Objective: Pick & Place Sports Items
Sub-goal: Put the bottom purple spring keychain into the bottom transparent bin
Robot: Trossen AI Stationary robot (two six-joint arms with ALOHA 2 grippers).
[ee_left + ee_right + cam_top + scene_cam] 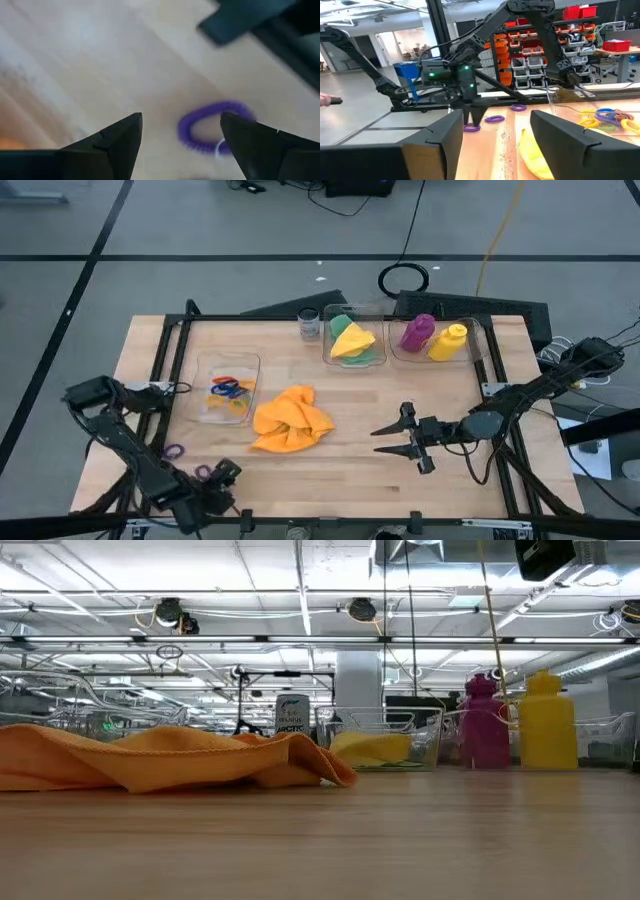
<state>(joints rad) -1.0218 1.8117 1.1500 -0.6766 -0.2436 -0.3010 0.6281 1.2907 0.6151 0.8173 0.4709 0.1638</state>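
A coiled purple elastic ring [212, 127] lies flat on the pale wood-grain surface [400, 490], just beside the left hand [181, 134], whose dark pointed fingers are spread apart over it. A crumpled orange cloth [290, 420] is seen mid-surface. The right hand [392, 441], fingers parted and empty, is held near the cloth.

1. No text, brand, number or sign can be read with certainty in any view.
2. In the low view, a small white container [292, 715] at the far edge of the table carries a dark label with lettering, too small and blurred to make out.
3. The purple bottle [485, 724] and the yellow bottle [546, 722] beside it show no readable markings.
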